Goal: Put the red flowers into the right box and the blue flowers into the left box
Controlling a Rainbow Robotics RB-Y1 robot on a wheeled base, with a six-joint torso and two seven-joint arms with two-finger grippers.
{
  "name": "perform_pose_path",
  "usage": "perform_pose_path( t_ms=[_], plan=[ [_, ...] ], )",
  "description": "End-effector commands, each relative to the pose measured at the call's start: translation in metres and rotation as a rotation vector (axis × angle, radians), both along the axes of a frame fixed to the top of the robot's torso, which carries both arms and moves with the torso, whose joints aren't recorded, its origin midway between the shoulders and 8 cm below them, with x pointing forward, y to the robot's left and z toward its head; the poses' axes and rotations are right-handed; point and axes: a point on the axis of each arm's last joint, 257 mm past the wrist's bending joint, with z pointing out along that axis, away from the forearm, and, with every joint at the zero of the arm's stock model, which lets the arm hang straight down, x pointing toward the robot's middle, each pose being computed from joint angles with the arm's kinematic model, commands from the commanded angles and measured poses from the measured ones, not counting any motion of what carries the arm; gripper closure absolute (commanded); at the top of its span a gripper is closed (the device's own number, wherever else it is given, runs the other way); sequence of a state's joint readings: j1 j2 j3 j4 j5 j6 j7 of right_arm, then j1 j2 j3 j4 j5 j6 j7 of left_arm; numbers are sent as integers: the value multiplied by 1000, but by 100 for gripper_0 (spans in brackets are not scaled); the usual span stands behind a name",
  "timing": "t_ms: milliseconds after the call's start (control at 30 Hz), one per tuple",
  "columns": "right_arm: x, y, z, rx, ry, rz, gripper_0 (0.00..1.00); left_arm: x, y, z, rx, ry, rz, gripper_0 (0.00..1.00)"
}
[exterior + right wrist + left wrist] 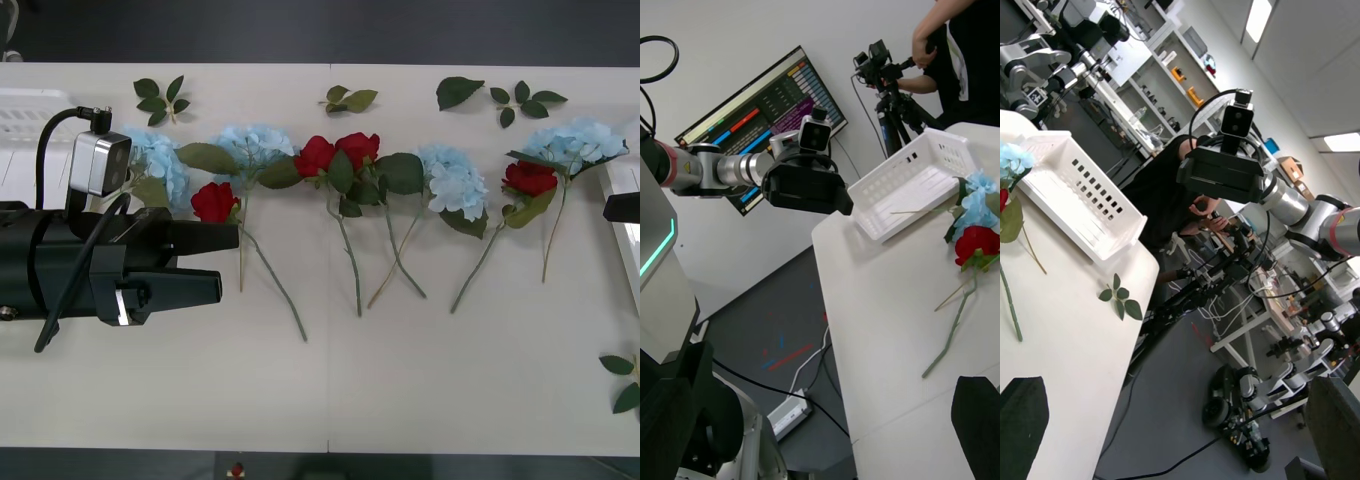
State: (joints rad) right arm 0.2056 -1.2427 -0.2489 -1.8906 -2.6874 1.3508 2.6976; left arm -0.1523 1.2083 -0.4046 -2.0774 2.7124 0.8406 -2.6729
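The red flowers [336, 153] and blue flowers [455, 180] alternate across the table [330, 380] (sprigs [350, 98] lie behind).

White table [330, 380], red flowers [337, 153], blue flowers [455, 180]

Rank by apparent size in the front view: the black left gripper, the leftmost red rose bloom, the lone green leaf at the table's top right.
1. Black left gripper, nearest the camera
2. Red rose bloom
3. Green leaf, only slightly smaller than the bloom
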Motion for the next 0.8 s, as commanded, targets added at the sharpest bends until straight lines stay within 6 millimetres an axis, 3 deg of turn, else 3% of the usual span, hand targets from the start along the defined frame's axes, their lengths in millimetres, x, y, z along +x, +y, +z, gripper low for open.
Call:
perform_pose_path(
  t_ms=[33, 100, 133, 267, 533, 567, 667, 800],
  plan=[
    [-2, 4, 7, 6, -24, 16, 0, -6, -1, -18, -26, 38, 10, 3],
    [-2, 4, 7, 6, -24, 16, 0, -4, -2, -14, -51, 48, 14, 13],
    [-2, 0, -3, 5, 13, -1, 0, -4, -2, -16, -47, 47, 14, 13],
    [8, -6, -1, -13, 8, -45, 0, 2, -2, -4, -31, 2, 6, 13],
    [35, -14, 7, -29, -25, -157, 0, 34, 14, 14, 30, -91, 38, 7],
    [51, -16, 4, -51, -23, -227, 0, 56, 28, 15, 74, -123, 78, 6],
    [69, -19, -9, -96, 134, -331, 9, 86, 49, 8, 167, -188, 134, 6],
    [93, -29, -33, -176, 310, -498, 9, 128, 83, -9, 314, -281, 215, 6]
  ],
)
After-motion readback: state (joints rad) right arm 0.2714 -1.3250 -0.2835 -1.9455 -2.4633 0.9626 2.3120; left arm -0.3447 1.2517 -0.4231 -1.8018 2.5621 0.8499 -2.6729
